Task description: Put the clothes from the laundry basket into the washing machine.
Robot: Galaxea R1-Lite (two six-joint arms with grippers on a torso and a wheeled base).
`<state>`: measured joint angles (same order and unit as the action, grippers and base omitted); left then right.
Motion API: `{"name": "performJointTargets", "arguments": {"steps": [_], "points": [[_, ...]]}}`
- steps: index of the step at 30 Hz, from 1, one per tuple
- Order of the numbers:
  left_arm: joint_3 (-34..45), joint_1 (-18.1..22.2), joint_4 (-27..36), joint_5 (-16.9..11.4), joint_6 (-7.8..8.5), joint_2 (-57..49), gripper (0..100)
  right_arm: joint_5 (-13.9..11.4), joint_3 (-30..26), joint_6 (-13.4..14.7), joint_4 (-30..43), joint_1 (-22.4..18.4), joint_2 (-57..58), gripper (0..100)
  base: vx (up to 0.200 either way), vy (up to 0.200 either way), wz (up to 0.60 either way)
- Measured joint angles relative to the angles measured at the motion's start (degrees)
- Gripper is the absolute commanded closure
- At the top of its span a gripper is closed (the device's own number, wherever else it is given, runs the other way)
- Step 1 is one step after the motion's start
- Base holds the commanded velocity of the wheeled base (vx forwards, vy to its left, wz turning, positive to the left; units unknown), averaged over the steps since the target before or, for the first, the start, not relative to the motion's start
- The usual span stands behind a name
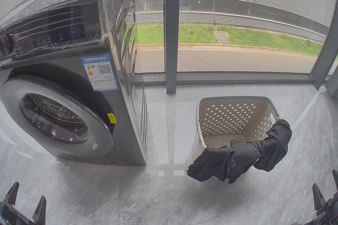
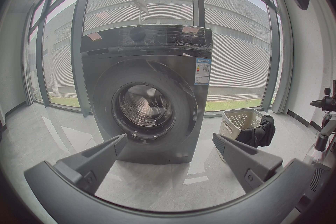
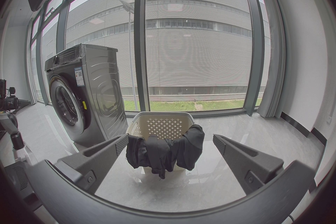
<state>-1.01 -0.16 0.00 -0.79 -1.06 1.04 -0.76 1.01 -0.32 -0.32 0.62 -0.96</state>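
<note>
**Both grippers wide and low, clothes on the basket rim**

My left gripper hangs low over the floor, spread wide and holding nothing, facing the round door of the washing machine. My right gripper is just as wide and bare, facing the laundry basket. Dark clothes drape over the basket's near rim, partly hanging outside. The basket stands on grey marble tiles near the machine's side, before a tall window. A blue label with a square code and a yellow sticker sit on the machine's front, their print too small to read.
</note>
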Motion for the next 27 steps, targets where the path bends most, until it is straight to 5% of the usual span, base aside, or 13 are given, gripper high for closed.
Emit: {"name": "performJointTargets", "arguments": {"steps": [27], "points": [[0.00, 0.00, 0.00, 0.00, 0.02, 0.00, 0, -0.02, 0.00, 0.00, 0.00, 0.00, 0.00, 0, 0.000, 0.200, 0.00]]}}
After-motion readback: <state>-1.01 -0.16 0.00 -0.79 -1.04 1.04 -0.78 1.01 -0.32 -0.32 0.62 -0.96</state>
